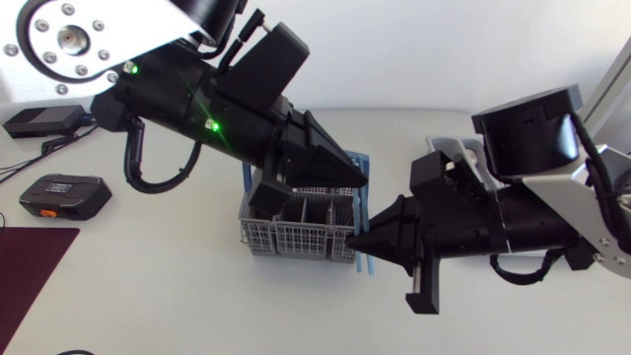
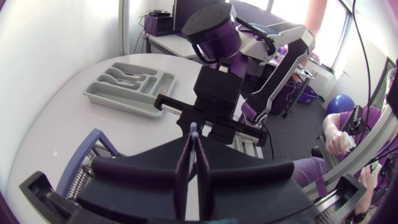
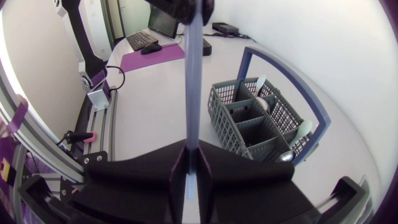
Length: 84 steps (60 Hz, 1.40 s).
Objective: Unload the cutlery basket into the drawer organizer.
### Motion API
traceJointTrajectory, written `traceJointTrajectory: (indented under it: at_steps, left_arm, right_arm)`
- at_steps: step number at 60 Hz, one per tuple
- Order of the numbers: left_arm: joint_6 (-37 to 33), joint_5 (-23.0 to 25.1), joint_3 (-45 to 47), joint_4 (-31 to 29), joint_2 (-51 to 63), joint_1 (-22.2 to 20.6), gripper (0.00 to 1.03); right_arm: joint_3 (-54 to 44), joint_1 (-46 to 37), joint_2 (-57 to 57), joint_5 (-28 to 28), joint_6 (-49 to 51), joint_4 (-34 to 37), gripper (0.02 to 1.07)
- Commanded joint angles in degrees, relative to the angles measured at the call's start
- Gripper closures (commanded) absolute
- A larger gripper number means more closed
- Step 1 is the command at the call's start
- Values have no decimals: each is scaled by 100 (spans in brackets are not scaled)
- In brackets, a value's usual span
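The white desk point(image 1: 177, 286) carries everything. The left arm point(image 1: 197, 108) comes in over the desk's middle and the right arm point(image 1: 532, 217) reaches in toward it, so their tips nearly meet above one end of the cutlery basket point(image 1: 296, 232).

The drawer organizer point(image 2: 127, 84) is a pale grey tray with several long compartments. It lies flat on the desk, well apart from the basket and far ahead of the left tool point(image 2: 194, 140), off to one side.

The basket is a grey plastic lattice box split into square cells, with a blue hoop handle standing upright over it. It sits on the desk under the left tool and just beside the tip of the right tool point(image 3: 191, 152). A few spoons point(image 3: 261, 102) stand in its cells, bowls up.

The cutlery is two long, thin, pale lilac-blue sticks side by side, and which kind it is cannot be told. It hangs in the air beside the basket, clear of the desk. The right tool is clenched on one end, with both wedge fingers pressed flat against it. The sticks run straight out ahead of that tool to the left tool, whose fingers are likewise clamped on the far end.

Near the desk's left edge lie a black box point(image 1: 64, 195) and a dark maroon mat point(image 1: 30, 266).
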<state>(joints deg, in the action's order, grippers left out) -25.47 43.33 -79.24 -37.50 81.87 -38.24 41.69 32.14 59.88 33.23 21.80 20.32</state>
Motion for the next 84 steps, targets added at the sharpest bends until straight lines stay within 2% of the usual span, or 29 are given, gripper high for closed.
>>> traceJointTrajectory:
  at_steps: [1, 6, 11, 16, 19, 27, 36, 38, 46, 50, 52, 54, 65, 74, 84]
  left_arm:
    - [51, 105, -188, -30, 93, 97, 84]
    - [60, 105, -223, -30, 93, 141, 59]
    - [130, 105, -285, 14, 84, 194, 29]
    - [377, 105, -381, 313, 66, 282, 11]
    - [526, 97, -461, 480, 66, 326, 7]
    - [1088, 97, -636, 1069, 49, 563, 7]
    - [2126, 88, -671, 2062, 22, 1214, 7]
    - [2240, 79, -671, 2150, 49, 1372, 7]
    - [2046, -246, -610, 2018, 154, 1442, 8]
    - [1581, -651, -522, 1658, 189, 1161, 8]
    - [1229, -1099, -487, 1350, 251, 897, 8]
    - [1062, -1231, -425, 1236, 260, 756, 8]
    - [913, -2329, -302, 999, 699, 124, 12]
    - [895, -2953, -469, 735, 1130, -228, 15]
    - [930, -3287, -671, 550, 1561, -395, 18]
  right_arm:
    - [67, -50, 121, 43, -159, 7, 101]
    - [76, -50, 173, 16, -168, 34, 101]
    - [58, -41, 244, -19, -159, 78, 101]
    - [23, -50, 270, -45, -150, 131, 101]
    - [6, -50, 261, -80, -124, 183, 101]
    - [-117, -199, 156, -159, -27, 333, 101]
    - [-240, -762, -108, -150, 158, 544, 101]
    - [-267, -999, -169, -124, 246, 614, 101]
    - [-276, -1861, -257, 34, 509, 763, 101]
    - [-258, -2309, -187, 69, 623, 781, 101]
    - [-223, -2590, -125, 69, 676, 772, 101]
    - [-188, -2810, -46, 69, 720, 755, 101]
    - [234, -3952, 683, 25, 764, 658, 101]
    - [761, -4524, 1545, -230, 606, 640, 101]
    - [1315, -4779, 2494, -695, 351, 544, 101]
